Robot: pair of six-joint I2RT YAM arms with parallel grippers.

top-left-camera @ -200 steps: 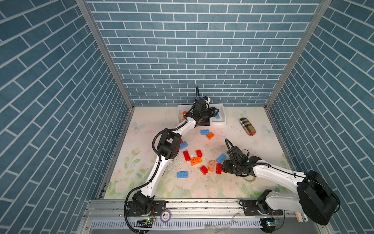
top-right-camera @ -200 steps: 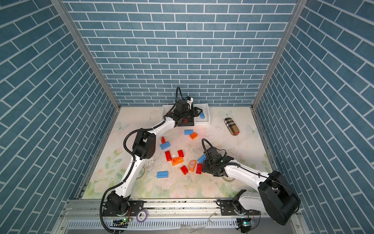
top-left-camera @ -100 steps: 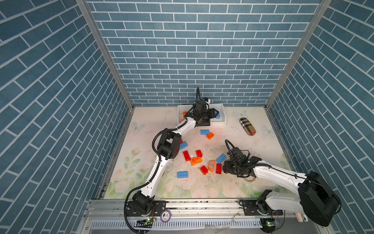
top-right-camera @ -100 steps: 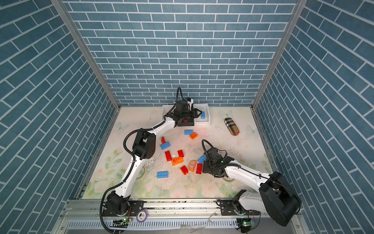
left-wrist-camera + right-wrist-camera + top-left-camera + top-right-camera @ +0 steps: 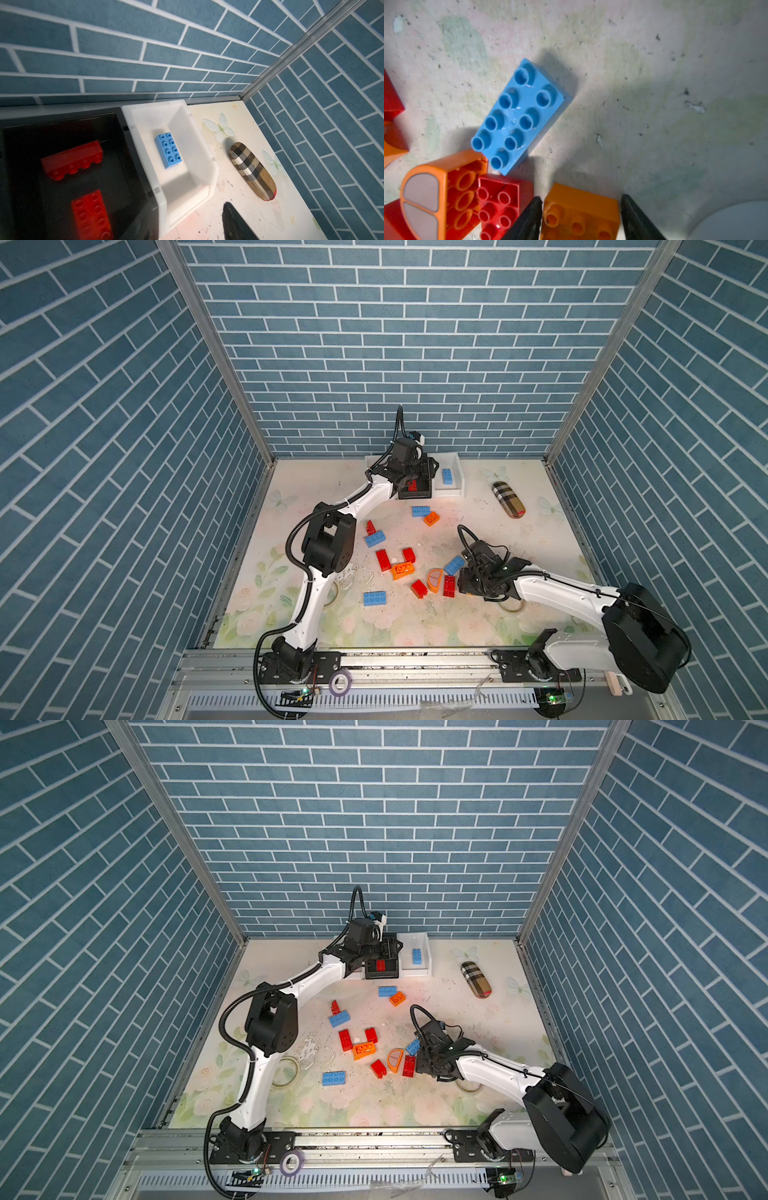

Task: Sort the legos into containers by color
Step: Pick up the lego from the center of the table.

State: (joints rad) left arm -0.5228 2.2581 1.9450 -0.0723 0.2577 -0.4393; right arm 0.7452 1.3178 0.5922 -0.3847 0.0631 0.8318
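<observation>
Right wrist: jaws of right gripper are bracketing small orange studded plastic brick, clamp uncertain, risking snagging adjacent red upturned brick; left gripper jaws unreadable.

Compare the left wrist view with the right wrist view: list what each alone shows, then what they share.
Left wrist only: black bin holding two red bricks, white bin holding one blue brick, plaid case, tiled wall.
Right wrist only: loose blue brick, window piece, upturned red brick, and the right fingers against both sides of an orange brick.
Both: the pale worn table and dark fingers, though one left finger barely shows against the black bin.
</observation>
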